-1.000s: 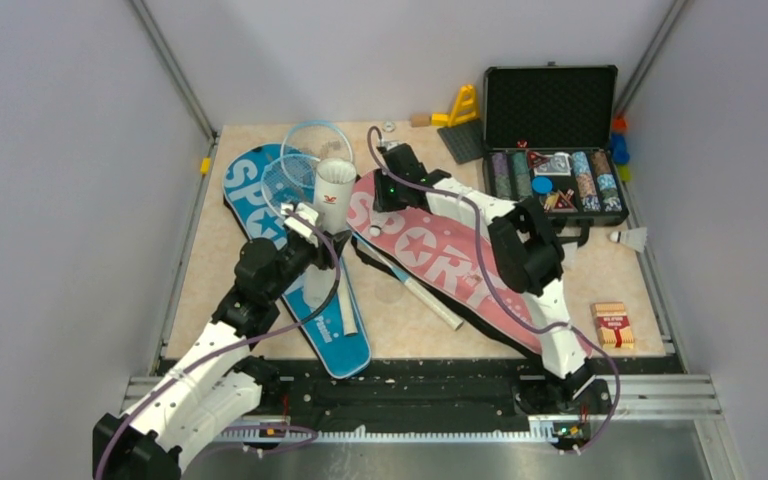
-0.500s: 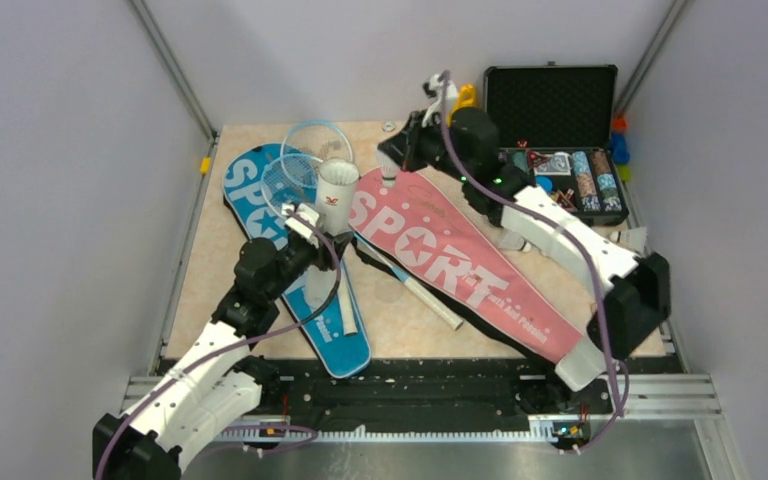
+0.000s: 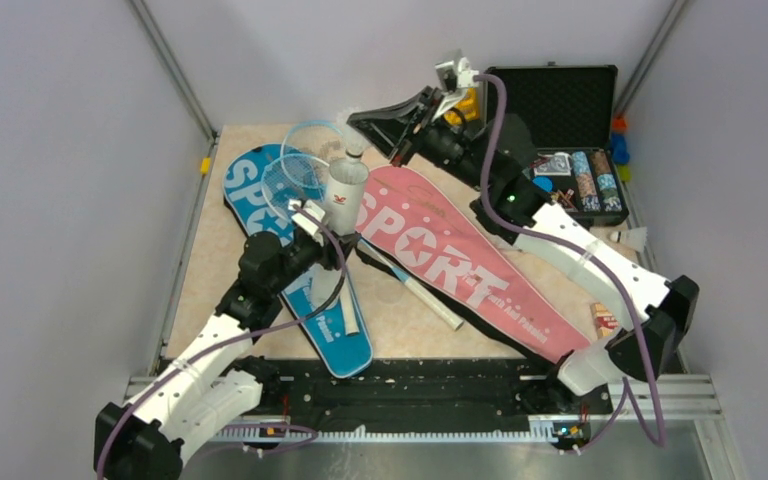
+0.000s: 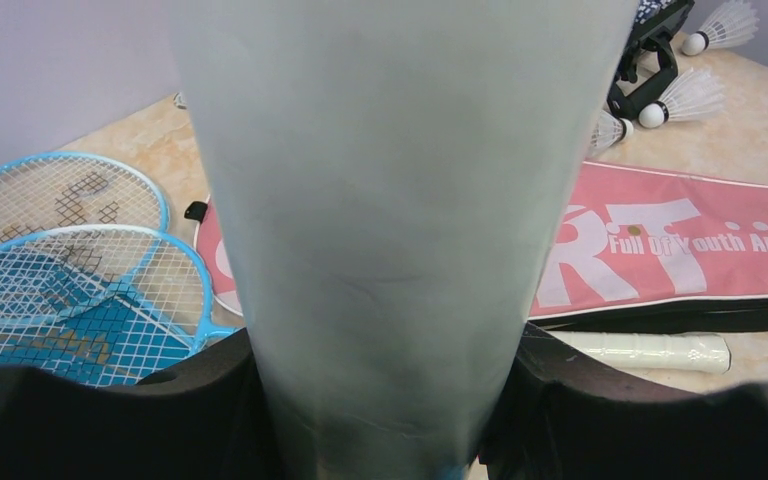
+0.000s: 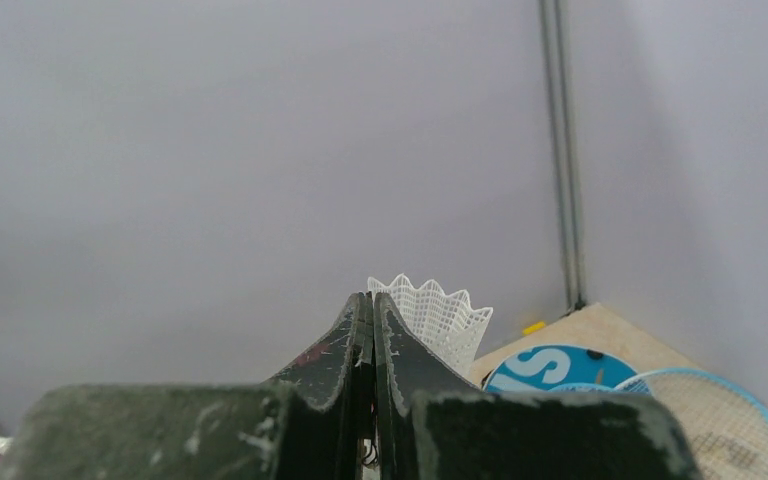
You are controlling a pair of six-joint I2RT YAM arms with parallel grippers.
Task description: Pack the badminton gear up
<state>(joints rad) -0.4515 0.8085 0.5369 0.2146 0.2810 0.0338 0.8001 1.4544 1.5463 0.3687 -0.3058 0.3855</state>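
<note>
Two fingers of the left gripper [image 4: 380,395] clamp the white tube [image 4: 390,200] roughly upright above the blue cover [image 3: 245,180]. Farther back, the right gripper [image 5: 372,300], pressed fully together, pinches a shuttlecock [image 5: 442,318] by its skirt just over the tube's mouth.

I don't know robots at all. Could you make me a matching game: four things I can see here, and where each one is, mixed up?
1 white tube
2 shuttlecock
3 pink cover
4 black case

A lying flat on the table
B held in the left gripper
C open, at the far right corner
D pinched by the right gripper

Pairs: 1-B, 2-D, 3-A, 4-C
</note>
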